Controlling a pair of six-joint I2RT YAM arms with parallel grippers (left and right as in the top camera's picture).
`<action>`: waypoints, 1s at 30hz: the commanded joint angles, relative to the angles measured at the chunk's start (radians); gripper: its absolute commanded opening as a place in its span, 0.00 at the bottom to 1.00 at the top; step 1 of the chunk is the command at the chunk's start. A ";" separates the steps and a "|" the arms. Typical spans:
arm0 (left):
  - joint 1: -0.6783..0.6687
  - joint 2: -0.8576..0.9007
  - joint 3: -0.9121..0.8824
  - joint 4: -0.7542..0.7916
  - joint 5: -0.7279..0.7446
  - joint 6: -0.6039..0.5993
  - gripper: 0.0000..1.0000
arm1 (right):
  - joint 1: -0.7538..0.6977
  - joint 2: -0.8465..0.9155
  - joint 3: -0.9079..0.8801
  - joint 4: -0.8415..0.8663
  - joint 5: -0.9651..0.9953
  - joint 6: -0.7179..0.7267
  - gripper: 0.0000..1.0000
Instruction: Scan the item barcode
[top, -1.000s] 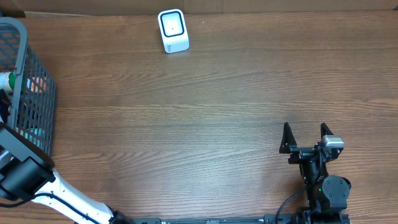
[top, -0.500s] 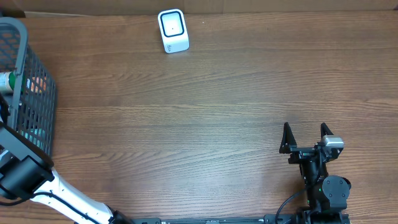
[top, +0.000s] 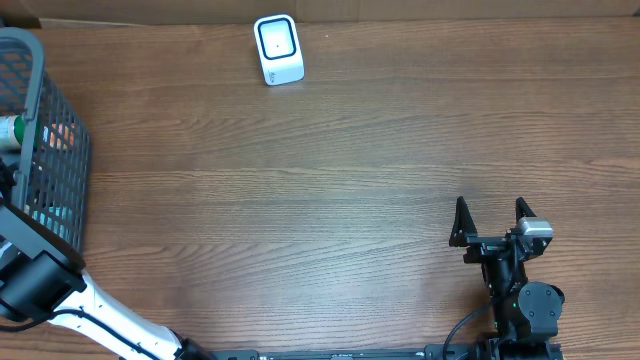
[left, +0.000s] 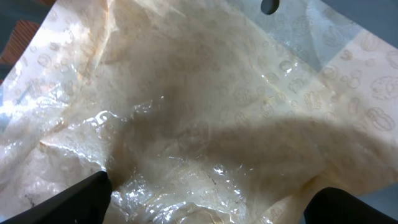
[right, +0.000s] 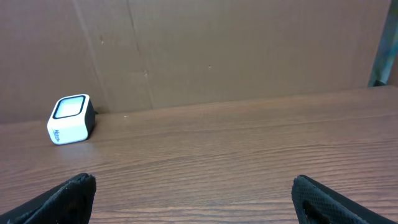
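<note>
You see the crinkly, see-through plastic bag (left: 186, 112) right under your left gripper (left: 214, 202), whose fingers are spread wide. Your left arm reaches into the dark wire basket (top: 62, 170). Your right gripper (top: 490, 222) is spread wide too, holding nothing. The small white box scanner (top: 278, 50) sits far off.

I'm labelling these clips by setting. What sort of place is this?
Likely a mock shop checkout on a lab bench: a white barcode scanner stands on a wooden table, a dark mesh basket of goods sits at its edge, and plain cardboard backs it.
</note>
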 joint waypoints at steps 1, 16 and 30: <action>0.013 0.025 -0.023 0.029 -0.026 -0.013 0.90 | -0.002 -0.005 -0.010 0.006 0.005 -0.005 1.00; 0.013 0.023 -0.086 0.070 -0.029 -0.007 0.04 | -0.002 -0.005 -0.010 0.006 0.005 -0.005 1.00; 0.011 -0.071 0.451 -0.258 0.140 -0.090 0.04 | -0.002 -0.005 -0.010 0.006 0.005 -0.005 0.99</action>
